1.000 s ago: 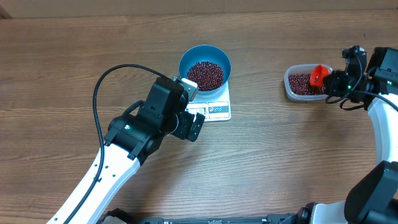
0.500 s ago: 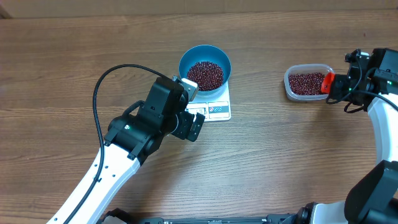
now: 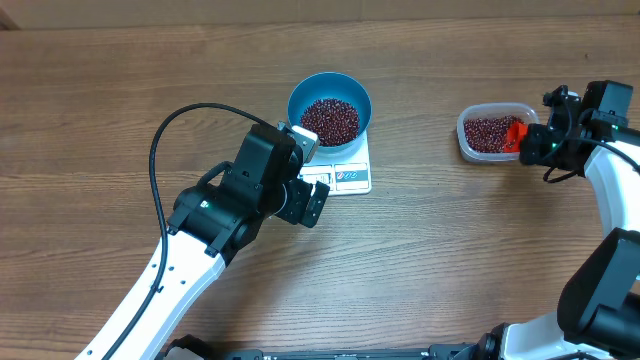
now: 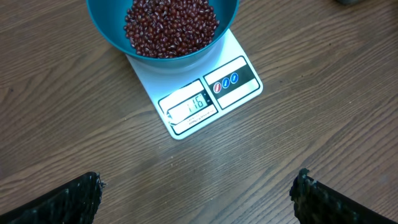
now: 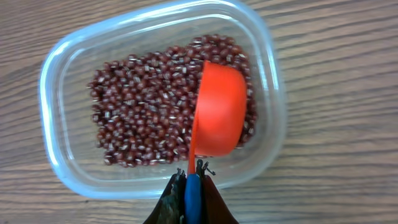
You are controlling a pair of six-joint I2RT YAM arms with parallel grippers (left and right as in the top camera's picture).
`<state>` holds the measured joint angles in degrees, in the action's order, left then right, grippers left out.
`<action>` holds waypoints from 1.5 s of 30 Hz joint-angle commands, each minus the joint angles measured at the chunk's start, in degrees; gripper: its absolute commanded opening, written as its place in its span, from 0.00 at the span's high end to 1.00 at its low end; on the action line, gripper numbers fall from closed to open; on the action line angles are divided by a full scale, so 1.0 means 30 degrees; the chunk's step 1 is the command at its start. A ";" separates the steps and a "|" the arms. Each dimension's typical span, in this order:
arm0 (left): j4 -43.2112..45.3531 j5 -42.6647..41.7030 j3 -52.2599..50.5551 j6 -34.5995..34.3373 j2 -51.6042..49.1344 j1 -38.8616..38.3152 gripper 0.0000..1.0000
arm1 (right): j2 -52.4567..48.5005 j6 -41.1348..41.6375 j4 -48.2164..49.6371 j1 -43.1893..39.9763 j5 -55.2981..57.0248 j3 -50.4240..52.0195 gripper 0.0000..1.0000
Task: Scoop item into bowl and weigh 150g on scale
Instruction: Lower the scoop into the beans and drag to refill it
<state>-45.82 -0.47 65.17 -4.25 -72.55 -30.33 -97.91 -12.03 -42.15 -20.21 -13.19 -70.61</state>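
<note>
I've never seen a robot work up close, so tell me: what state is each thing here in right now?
Scale, switched on, display lit.
Bowl, standing on the scale, partly filled with beans.
Tub, lidless, beans covering its bottom.
Scoop, held by its handle, cup down in the tub.
Left end effector, open, empty, near the scale.
Right end effector, shut on the scoop's handle.

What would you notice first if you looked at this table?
The bright blue bowl jumps out, full of dark red beans and sitting on the white scale in the middle of the table. Next comes the orange scoop at the far right, resting in a clear tub of more beans, held by the right hand.
</note>
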 commanded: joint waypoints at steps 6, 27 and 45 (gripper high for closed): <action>-0.0015 -0.0153 -0.0073 0.0291 -0.0109 0.0015 0.01 | -0.0430 0.0007 0.0197 0.0000 -0.2157 0.0051 0.96; -0.0007 -0.0153 -0.0073 0.0291 -0.0109 0.0015 0.01 | -0.0430 -0.0138 0.0590 0.0000 -0.4860 0.0051 0.96; -0.0007 -0.0153 -0.0073 0.0291 -0.0109 0.0015 0.00 | -0.0430 -0.0707 0.0947 0.0000 -0.1333 0.0051 0.96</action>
<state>-45.82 -0.47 65.17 -4.25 -72.55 -30.35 -98.91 -13.56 -39.70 -20.21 -20.45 -70.61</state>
